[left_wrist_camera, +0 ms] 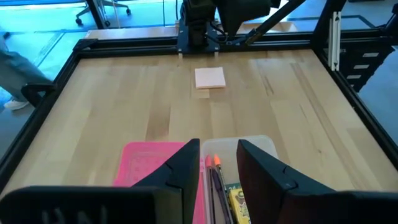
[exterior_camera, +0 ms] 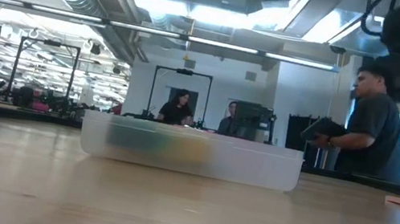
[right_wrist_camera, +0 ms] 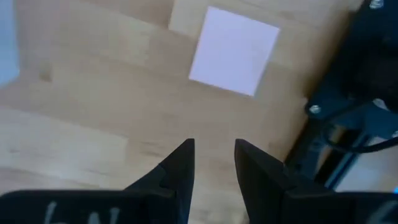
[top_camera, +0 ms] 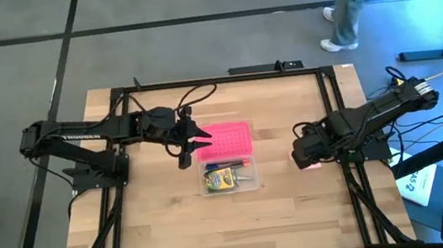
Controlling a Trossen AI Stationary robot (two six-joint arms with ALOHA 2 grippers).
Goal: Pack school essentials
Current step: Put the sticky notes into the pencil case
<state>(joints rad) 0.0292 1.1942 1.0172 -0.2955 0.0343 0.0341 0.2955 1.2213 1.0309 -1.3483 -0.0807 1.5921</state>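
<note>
The pale pink square pad (right_wrist_camera: pixel 234 51) lies flat on the wooden tabletop (top_camera: pixel 158 225) just ahead of the right gripper (right_wrist_camera: pixel 214 155), corner-on, jaws slightly apart, empty; left gripper (left_wrist_camera: pixel 219 155) likewise, over the pink lid of the clear plastic rectangular box (top_camera: pixel 231 187).

Centre of table (top_camera: pixel 166 224) obstructed by clear box (top_camera: pixel 230 176) with pink lid (top_camera: pixel 225 140) touching its far side. Left gripper (top_camera: pixel 199 142) overhangs the lid. Pale pink pad (left_wrist_camera: pixel 209 78) lies near right arm's base. Front boards bare.

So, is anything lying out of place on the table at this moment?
Yes: the pale pink pad lies alone on the bare wood near the right gripper, apart from the clear box that already holds the crayon box and pens. Nothing looks spilled or damaged.
</note>
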